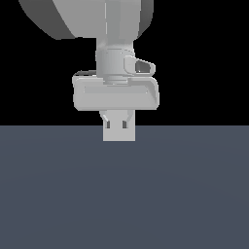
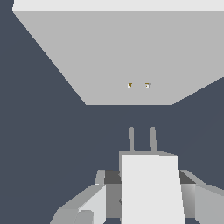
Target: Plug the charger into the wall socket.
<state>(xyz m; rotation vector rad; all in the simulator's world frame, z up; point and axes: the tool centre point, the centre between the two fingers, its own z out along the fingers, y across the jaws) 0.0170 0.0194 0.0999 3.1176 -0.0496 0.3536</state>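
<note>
Above dark blue-grey floor, the charger (image 2: 151,188), judged light, rigid and best held by its flat sides, is clamped in the gripper (image 1: 119,127), prongs (image 2: 142,139) aimed at the socket (image 2: 127,57) just ahead.

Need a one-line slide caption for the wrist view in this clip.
Wrist view: gripper holds the charger, its two prongs facing the wall socket across a gap, not yet inserted.
</note>
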